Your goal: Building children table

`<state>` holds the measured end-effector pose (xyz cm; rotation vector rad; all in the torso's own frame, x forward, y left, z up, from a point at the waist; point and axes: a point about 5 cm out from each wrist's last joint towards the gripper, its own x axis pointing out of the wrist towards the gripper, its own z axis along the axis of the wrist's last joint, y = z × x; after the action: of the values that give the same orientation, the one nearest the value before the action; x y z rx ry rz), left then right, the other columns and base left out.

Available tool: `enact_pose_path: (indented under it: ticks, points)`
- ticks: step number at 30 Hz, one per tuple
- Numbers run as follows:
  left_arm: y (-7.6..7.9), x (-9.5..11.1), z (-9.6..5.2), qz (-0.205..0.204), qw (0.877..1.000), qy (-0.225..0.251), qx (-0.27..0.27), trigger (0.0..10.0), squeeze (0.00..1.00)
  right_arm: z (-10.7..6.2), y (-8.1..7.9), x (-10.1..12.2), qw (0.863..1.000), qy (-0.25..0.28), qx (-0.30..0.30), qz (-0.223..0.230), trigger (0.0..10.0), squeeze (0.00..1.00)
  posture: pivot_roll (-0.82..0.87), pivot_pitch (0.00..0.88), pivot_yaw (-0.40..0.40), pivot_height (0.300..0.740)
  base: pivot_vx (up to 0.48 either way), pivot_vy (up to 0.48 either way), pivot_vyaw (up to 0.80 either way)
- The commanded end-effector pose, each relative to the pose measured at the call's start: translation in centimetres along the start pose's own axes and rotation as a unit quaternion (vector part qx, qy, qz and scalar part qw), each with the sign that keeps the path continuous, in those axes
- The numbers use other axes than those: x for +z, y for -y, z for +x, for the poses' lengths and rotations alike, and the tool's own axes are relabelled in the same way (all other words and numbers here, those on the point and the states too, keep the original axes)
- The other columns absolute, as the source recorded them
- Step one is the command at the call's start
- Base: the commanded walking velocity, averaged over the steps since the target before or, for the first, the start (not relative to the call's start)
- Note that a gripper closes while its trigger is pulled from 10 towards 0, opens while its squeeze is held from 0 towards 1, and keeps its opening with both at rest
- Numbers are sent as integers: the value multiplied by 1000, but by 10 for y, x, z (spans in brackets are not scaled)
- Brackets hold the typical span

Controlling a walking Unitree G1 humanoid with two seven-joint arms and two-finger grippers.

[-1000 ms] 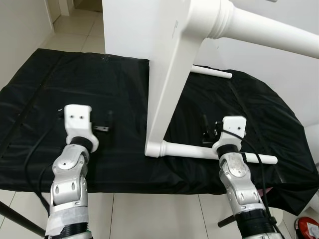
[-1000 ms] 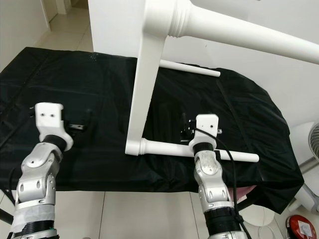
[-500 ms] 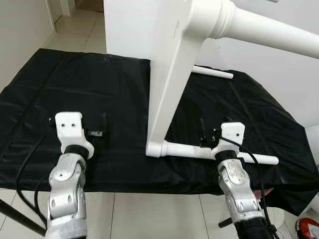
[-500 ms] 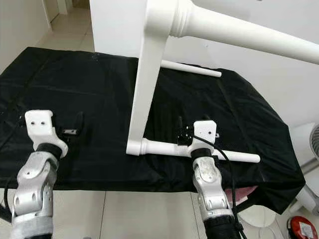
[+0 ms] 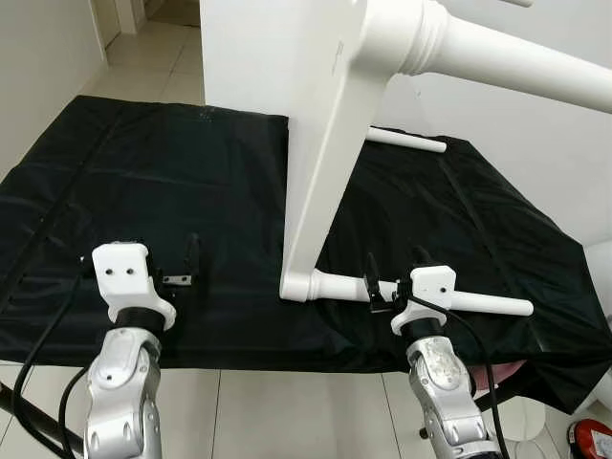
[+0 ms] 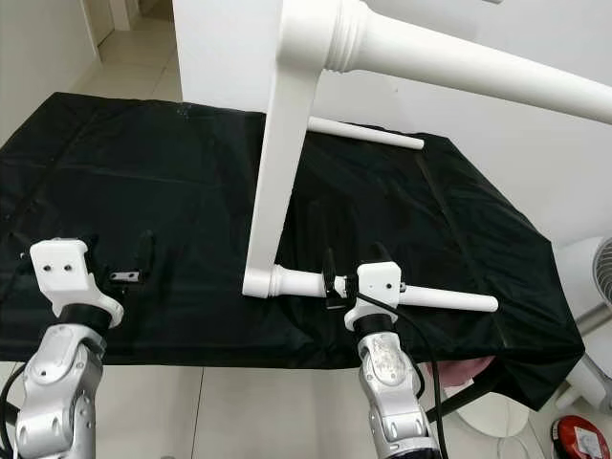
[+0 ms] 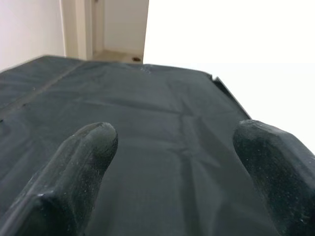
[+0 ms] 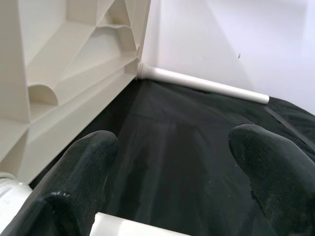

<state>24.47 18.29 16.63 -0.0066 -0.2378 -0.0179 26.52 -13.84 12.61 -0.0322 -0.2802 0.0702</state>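
Observation:
A white children's table (image 5: pixel 325 143) stands on its edge on a black cloth (image 5: pixel 143 182), with its round legs pointing right. One leg (image 5: pixel 478 304) lies along the cloth near the front edge. Another leg (image 5: pixel 406 140) lies at the back, and a third (image 5: pixel 516 57) juts out high up. My right gripper (image 5: pixel 395 266) is open, with its fingers just above the near leg, partway along it. The right wrist view shows the ribbed underside (image 8: pixel 64 73) and the far leg (image 8: pixel 202 84). My left gripper (image 7: pixel 177 142) is open over bare cloth, left of the tabletop.
The cloth's front edge (image 5: pixel 287 368) drops to a tiled floor (image 5: pixel 287 421). White walls close off the back and right. A white fan (image 6: pixel 593 277) and a red object (image 5: pixel 593 442) stand at the right. A doorway (image 5: pixel 143 14) opens at the far left.
Both arms have drawn back toward me and sit lower in view. The right gripper has shifted left along the near leg toward the tabletop. The left gripper has moved left.

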Motion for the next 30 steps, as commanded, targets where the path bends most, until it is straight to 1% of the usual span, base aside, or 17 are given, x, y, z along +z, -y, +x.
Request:
enact_pose_path:
  ticks: [1, 4, 5, 6, 9, 10, 11, 14, 15, 17, 20, 22, 24, 27, 29, 30]
  points:
    - [9, 2, -5, -12, 1000, 12, -13, 10000, 0, -2, 4, 2, 1000, 3, -5, -3, 10000, 0, 90, 0, -143, 740, 0, 0, 0]
    - [17, 8, -15, -3, 999, 19, -46, 10000, 0, -5, 7, 13, 1000, 14, -4, -7, 10000, 0, 86, 0, -144, 740, 0, 0, 0]
    - [17, 8, -15, -3, 999, 19, -46, 10000, 0, -5, 7, 13, 1000, 14, -4, -7, 10000, 0, 86, 0, -144, 740, 0, 0, 0]
    - [19, 12, -18, 1, 998, 23, -57, 10000, 0, -7, 7, 19, 1000, 23, 2, -9, 10000, 0, 86, 0, -144, 740, 0, 0, 0]
    - [19, 14, -19, -2, 998, 22, -57, 10000, 0, -7, 8, 24, 999, 30, 6, -13, 10000, 0, 86, 0, -144, 740, 0, 0, 0]
    - [17, 13, -22, -5, 998, 18, -57, 10000, 0, -7, 13, 29, 999, 36, 7, -19, 10000, 0, 80, 0, -135, 740, 0, 0, 0]
    - [16, 13, -23, -6, 998, 17, -56, 10000, 0, -7, 15, 30, 999, 37, 7, -20, 10000, 0, 80, 0, -135, 740, 0, 0, 0]
    - [16, 13, -24, -5, 998, 17, -56, 10000, 0, -8, 15, 30, 999, 36, 6, -20, 10000, 0, 80, 0, -135, 740, 0, 0, 0]
    - [17, 0, -29, 7, 998, 1, -57, 10000, 0, -16, 30, 15, 999, 10, -20, -45, 10000, 0, 76, 0, -130, 740, 0, 0, 0]
    - [17, -6, -32, 8, 998, -10, -54, 10000, 0, -21, 37, 9, 998, -4, -34, -57, 10000, 0, 76, 0, -130, 740, 0, 0, 0]
    - [22, -10, -34, 16, 998, -14, -62, 10000, 0, -23, 33, 7, 998, -9, -37, -51, 10000, 0, 66, 0, -130, 740, 0, 0, 0]
    - [30, -19, -38, 40, 995, -27, -83, 10000, 0, -28, 23, 0, 998, -21, -34, -42, 10000, 0, 68, 0, -133, 740, 0, 0, 0]
    - [35, -23, -39, 62, 992, -36, -107, 10000, 0, -32, 17, -1, 998, -26, -25, -46, 10000, 0, 68, 0, -132, 740, 0, 0, 0]
    - [36, -19, -39, 54, 991, -35, -120, 10000, 0, -34, 14, 0, 998, -24, -12, -51, 10000, 0, 66, 0, -130, 740, 0, 0, 0]
    - [36, -16, -39, 36, 992, -34, -117, 10000, 0, -37, 14, -1, 999, -34, 5, -31, 10000, 0, 65, 0, -132, 740, 0, 0, 0]
    - [36, -15, -40, 36, 992, -31, -115, 10000, 0, -37, 15, -1, 999, -34, 4, -31, 10000, 0, 64, 0, -134, 740, 0, 0, 0]
